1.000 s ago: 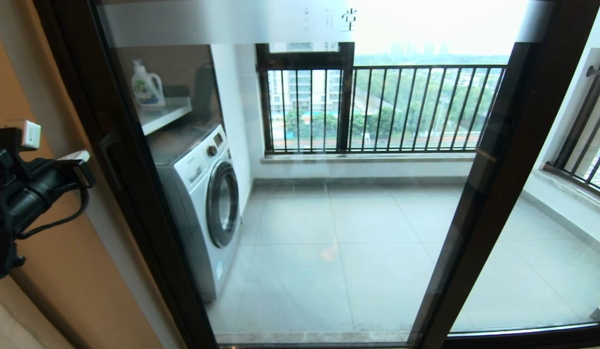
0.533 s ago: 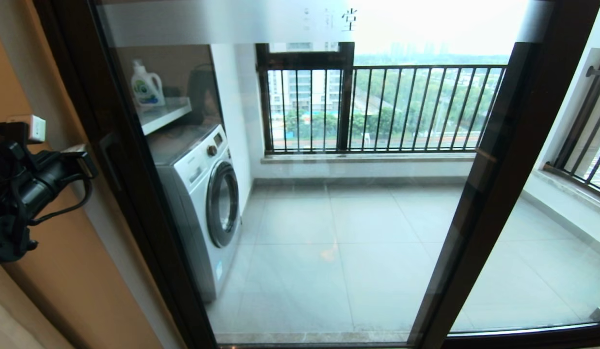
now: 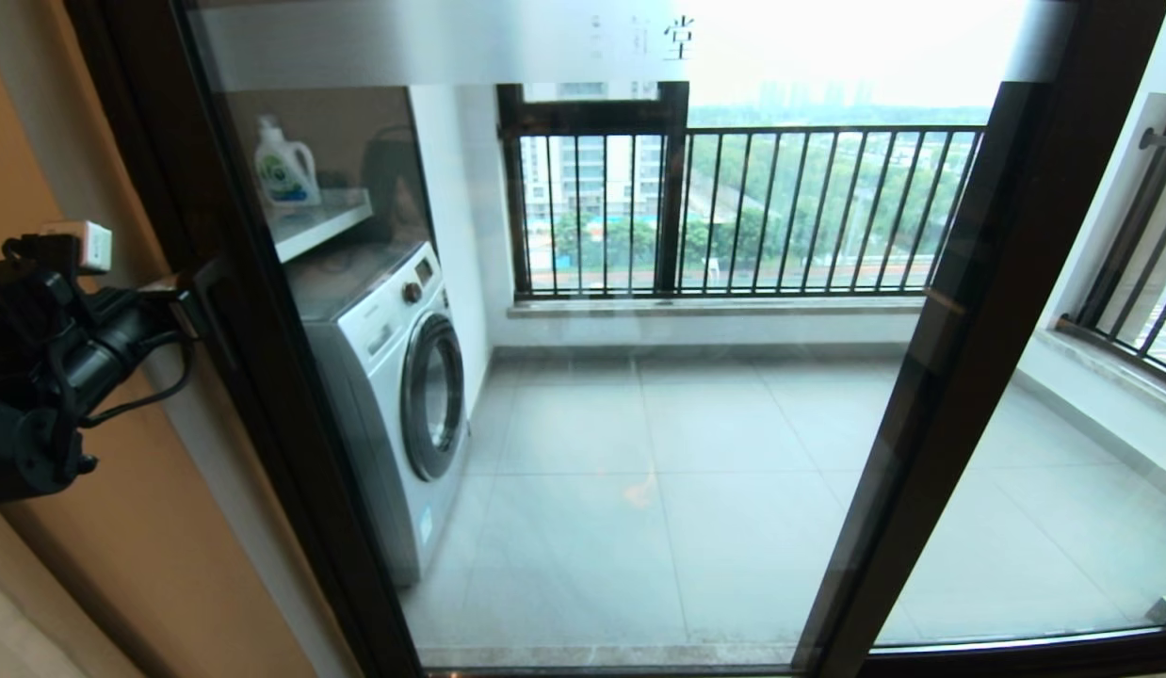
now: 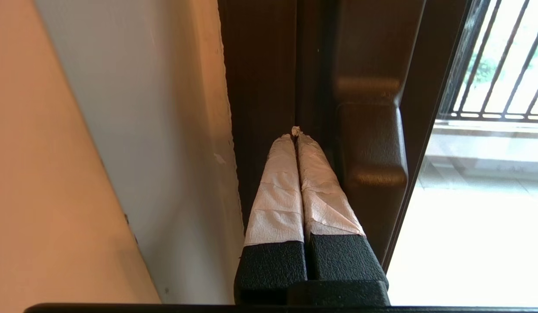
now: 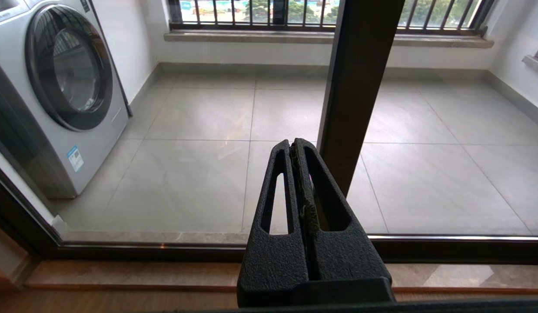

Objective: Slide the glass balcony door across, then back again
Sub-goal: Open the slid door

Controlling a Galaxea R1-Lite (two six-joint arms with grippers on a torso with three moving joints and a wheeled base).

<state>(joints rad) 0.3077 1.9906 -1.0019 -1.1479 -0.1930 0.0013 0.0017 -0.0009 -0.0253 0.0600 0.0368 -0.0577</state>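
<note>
Glass balcony door (image 3: 583,395): full-height clear panel in dark frame, standing across the opening at its left limit, its left stile against the wall jamb; not yet slid, by the look of it. Handle (image 4: 371,148): short dark vertical bar on that stile, just beside the fingertips. Left gripper (image 4: 296,130): fingers pressed together, holding nothing, tape-wrapped tips set into the recess between jamb and handle, probably placed to push the bar sideways rather than grasp it; whether they touch the handle cannot be told. Right gripper (image 5: 292,150): closed, empty, hanging low before the glass, idle. Beyond the panel: washing machine (image 3: 395,377), detergent bottle (image 3: 286,165) on a shelf, barred railing (image 3: 734,212).
</note>
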